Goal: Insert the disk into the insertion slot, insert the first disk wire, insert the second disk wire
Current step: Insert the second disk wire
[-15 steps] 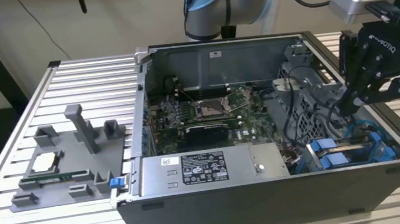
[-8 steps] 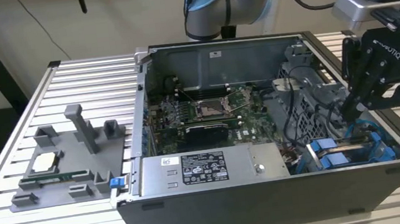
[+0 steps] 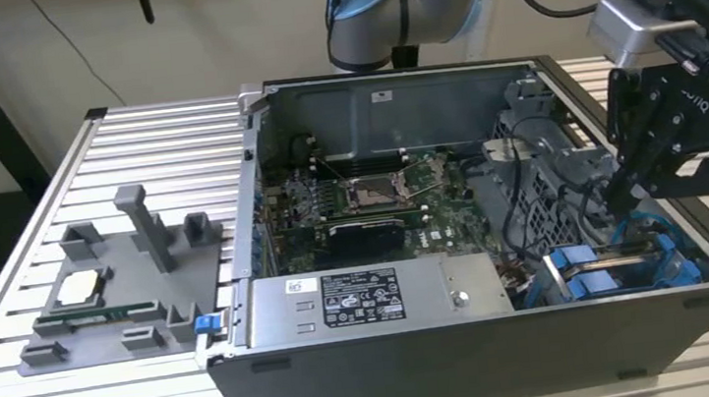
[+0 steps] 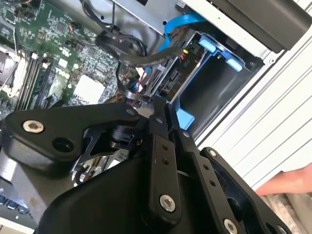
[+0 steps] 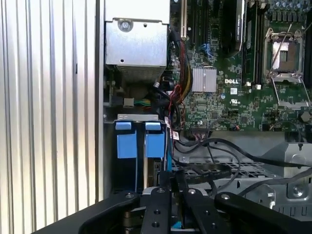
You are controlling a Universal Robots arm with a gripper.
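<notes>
Crowding pincer — black cables, insertion slot

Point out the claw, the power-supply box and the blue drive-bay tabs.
claw point(image 5: 171, 183): first wrist view, between its fingertips.
power-supply box point(image 3: 362, 297): exterior view, on its label.
blue drive-bay tabs point(image 5: 126, 141): first wrist view, on one tab's face.

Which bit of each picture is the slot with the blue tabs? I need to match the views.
Exterior view: slot in the case's near corner on the exterior view's right, beside the power-supply box.
Second wrist view: slot just past the gripper, against the case wall.
First wrist view: slot between the gripper and the power-supply box.
Shared landmark: the CPU socket.
</notes>
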